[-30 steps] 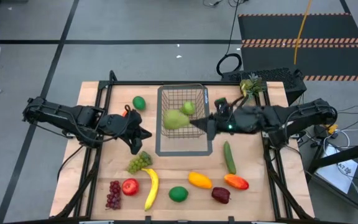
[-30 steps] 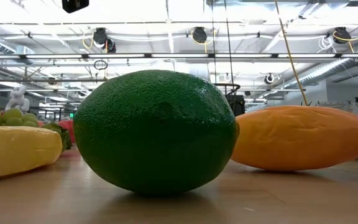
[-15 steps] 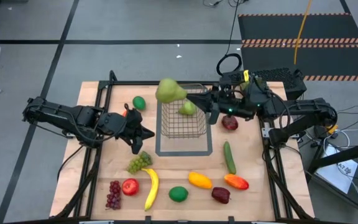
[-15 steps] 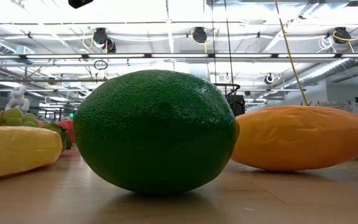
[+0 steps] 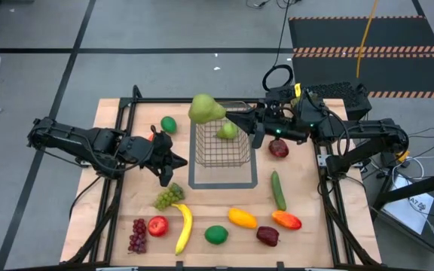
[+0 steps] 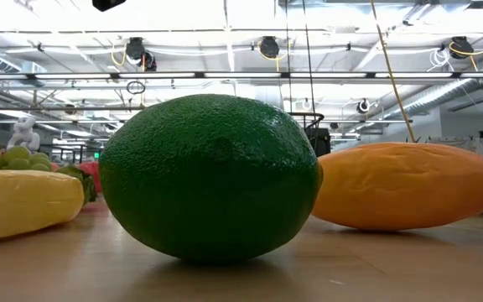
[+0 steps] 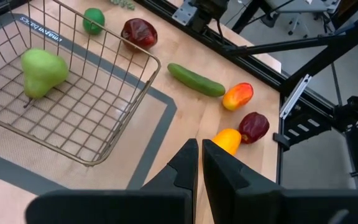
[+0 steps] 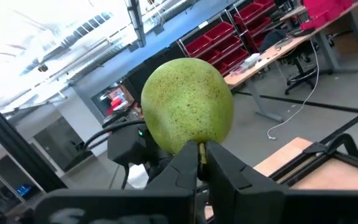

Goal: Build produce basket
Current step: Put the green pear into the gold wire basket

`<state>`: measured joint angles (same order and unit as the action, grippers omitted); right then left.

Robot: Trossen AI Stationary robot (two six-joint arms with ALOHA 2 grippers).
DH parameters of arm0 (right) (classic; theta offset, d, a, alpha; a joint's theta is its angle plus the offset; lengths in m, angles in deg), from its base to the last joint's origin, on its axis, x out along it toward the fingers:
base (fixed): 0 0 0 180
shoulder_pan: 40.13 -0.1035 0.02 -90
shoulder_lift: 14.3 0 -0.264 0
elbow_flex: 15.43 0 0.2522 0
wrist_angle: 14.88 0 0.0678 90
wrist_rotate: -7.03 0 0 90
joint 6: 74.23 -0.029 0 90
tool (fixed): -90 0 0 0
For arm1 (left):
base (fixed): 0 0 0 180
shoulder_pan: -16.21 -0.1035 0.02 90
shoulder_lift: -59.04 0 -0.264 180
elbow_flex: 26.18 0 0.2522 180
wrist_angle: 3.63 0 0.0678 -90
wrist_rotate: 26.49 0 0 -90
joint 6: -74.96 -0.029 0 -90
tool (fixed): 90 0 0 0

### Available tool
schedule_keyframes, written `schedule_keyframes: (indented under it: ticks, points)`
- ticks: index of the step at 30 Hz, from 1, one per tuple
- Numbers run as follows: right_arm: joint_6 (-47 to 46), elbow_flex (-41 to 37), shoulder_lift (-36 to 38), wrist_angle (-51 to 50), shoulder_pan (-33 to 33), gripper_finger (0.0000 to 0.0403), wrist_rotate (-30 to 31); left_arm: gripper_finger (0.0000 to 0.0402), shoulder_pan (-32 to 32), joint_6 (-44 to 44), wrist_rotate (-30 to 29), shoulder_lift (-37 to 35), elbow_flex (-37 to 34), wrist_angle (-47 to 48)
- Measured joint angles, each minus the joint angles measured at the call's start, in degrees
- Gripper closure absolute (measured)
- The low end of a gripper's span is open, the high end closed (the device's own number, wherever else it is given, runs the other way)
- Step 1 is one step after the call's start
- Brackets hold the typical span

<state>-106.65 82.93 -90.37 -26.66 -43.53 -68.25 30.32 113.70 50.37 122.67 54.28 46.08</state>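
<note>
Grey floor with black tape lines surrounds our wooden desk [image 5: 119, 218], where the grey wire-mesh basket [image 5: 221, 135] sits near the middle on a flat grey outline. We see one green pear [image 5: 227, 131] lying inside it, and a second, larger green pear [image 5: 205, 109], speckled and rounded, raised above the basket's far left corner, pinched by its stem in our right gripper [image 5: 232, 117], fingers narrowed onto it. Our left gripper [image 5: 178, 160] waits left of the basket, fingers closed on nothing. Nearer the front lie green grapes [image 5: 169, 196], a yellow banana [image 5: 183, 228], a lime [image 5: 216, 235], an orange mango [image 5: 242, 218] and a cucumber [image 5: 278, 190].
</note>
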Motion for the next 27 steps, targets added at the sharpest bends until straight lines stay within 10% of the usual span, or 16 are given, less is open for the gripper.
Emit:
schedule_keyframes:
  ticks: [27]
  points:
    - [29.3,0.0,0.0,0.0,0.0,0.0394,0.4,0.0378,0.0,-0.8,0.0,0.0,0.0,0.1]
